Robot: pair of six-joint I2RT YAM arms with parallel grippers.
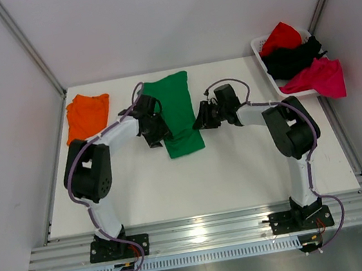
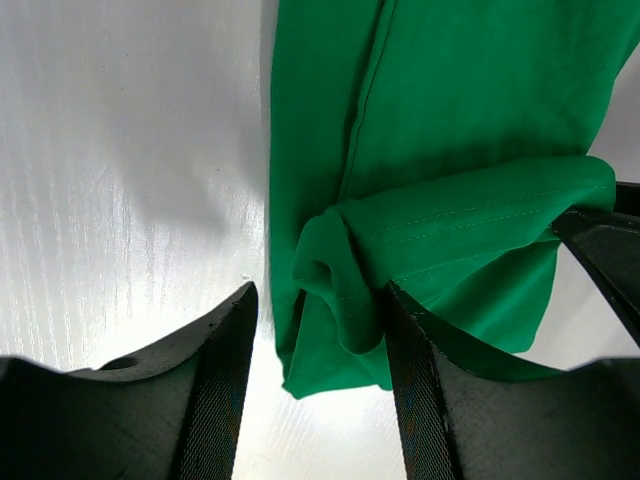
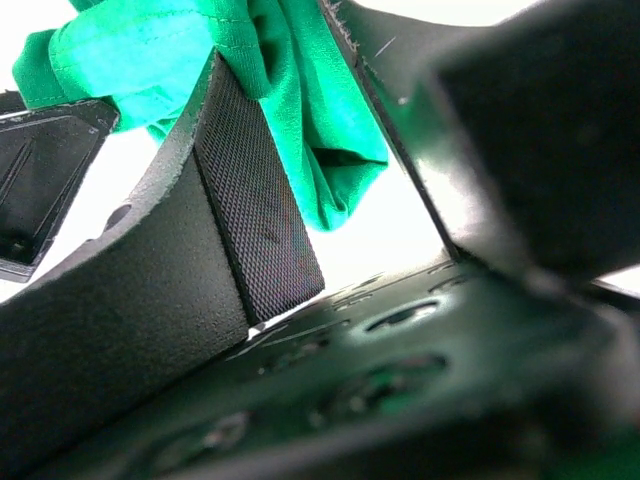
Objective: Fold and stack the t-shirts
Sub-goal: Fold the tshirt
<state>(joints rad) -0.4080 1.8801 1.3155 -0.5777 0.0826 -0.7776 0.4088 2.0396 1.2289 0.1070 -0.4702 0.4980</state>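
L+R jaws parted, flanking green tee [image 1: 175,101] on tbl [image 1: 244,173].

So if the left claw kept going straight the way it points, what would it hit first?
The green t-shirt: its bunched fold sits right at the open tips of the left gripper, probably touching one finger.

Top: high, behind the arm bases [image 1: 116,247], facing down and forward; far off, takes in the whole table [image 1: 244,173].
Left wrist: close, looking down past its fingers [image 2: 215,400] onto the green shirt [image 2: 450,150].
Right wrist: very close, low, between its fingers [image 3: 260,220]; foreground blurred.
Shared: all three show the green shirt; both wrists its bunched fold.
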